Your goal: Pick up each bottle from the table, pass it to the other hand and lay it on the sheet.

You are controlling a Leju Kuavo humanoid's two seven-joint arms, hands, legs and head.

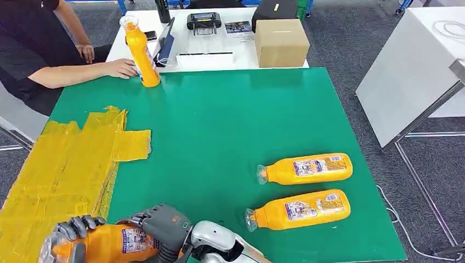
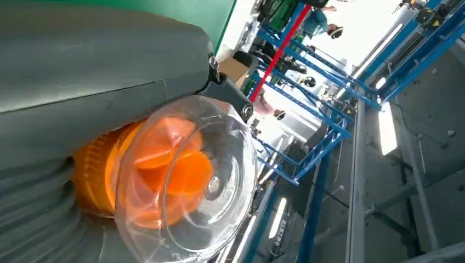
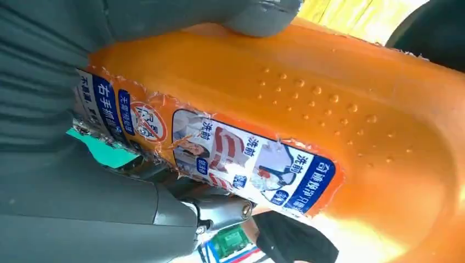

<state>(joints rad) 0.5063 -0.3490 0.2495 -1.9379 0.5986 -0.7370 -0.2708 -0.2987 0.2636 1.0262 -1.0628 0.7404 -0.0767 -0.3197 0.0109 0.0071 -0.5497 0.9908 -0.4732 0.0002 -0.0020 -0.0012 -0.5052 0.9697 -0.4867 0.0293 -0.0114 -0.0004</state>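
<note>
An orange bottle [image 1: 118,244] with a clear cap [image 2: 186,181] hangs at the near left, over the edge of the yellow sheet [image 1: 66,170]. My left hand [image 1: 71,233] wraps its cap end, and the grey hand [image 2: 82,82] lies around the neck in the left wrist view. My right hand [image 1: 162,223] grips the labelled body [image 3: 329,109], with fingers [image 3: 257,11] over it. Two more orange bottles [image 1: 307,169] [image 1: 299,210] lie on their sides on the green table [image 1: 230,120] at the right. A third bottle [image 1: 141,52] stands upright at the far left.
A person sits at the far left, with a hand [image 1: 120,68] resting beside the upright bottle. Behind the green table, a white table carries a cardboard box [image 1: 281,41] and a black device [image 1: 204,22]. A white table [image 1: 417,66] stands at the right.
</note>
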